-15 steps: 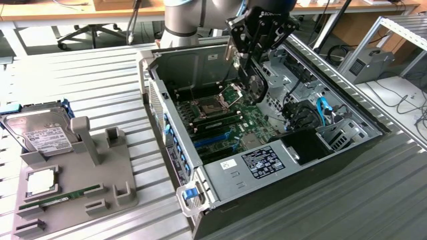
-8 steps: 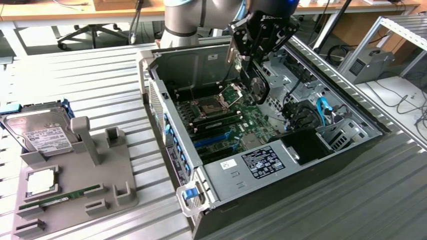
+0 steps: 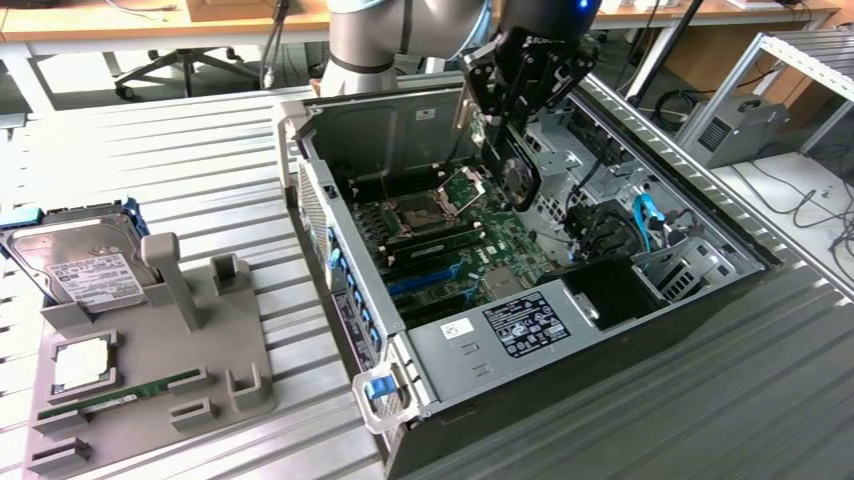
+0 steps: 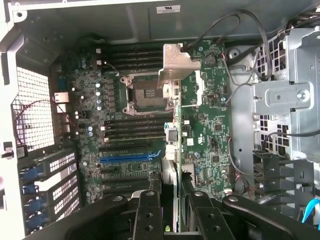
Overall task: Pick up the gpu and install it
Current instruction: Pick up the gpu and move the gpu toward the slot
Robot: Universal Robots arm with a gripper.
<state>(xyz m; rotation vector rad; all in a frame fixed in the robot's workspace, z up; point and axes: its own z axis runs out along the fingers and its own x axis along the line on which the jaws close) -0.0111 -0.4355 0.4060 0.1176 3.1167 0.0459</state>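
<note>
The gpu [image 3: 515, 172] hangs edge-down inside the open computer case [image 3: 400, 130], above the green motherboard [image 3: 467, 250]. Its black shroud with the round fan faces the exterior view's left. My gripper [image 3: 501, 120] is shut on the card's upper edge. In the wrist view the gpu [image 4: 172, 145] shows edge-on between my fingers [image 4: 149, 212], its silver end bracket [image 4: 176, 62] pointing away from the camera. It hovers over the motherboard [image 4: 210, 130], beside the CPU socket [image 4: 145, 92]. The blue expansion slot [image 4: 129, 159] lies a little to one side of the card.
A grey fixture tray [image 3: 200, 345] sits at the exterior view's left, holding a silver hard drive [image 3: 83, 268], a CPU [image 3: 83, 365] and a green RAM stick [image 3: 123, 394]. Drive cages [image 4: 287, 105], cables and case walls crowd the card.
</note>
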